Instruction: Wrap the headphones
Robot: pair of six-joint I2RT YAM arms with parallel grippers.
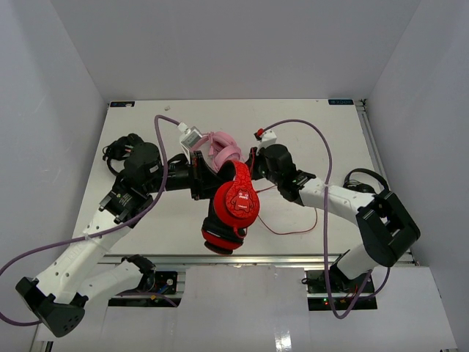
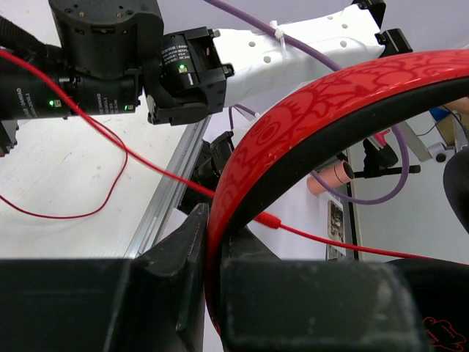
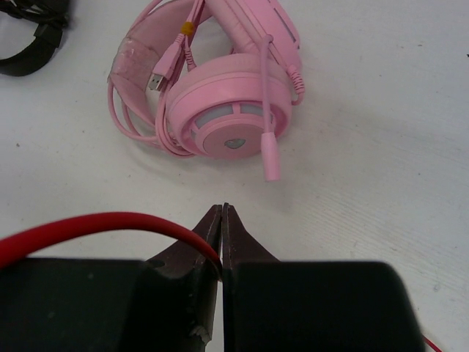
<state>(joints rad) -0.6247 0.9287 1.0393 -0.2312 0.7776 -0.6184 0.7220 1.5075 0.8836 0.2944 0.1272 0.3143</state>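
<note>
Left gripper (image 2: 212,246) clamps headphones (image 2: 330,95) band; right gripper (image 3: 221,220) pinches cable (image 3: 88,224).

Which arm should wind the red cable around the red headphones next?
Probably the right. The right gripper is shut on the red cable, so it can carry it around. The left gripper clamps the red headphones by the headband, holding them steady.
</note>
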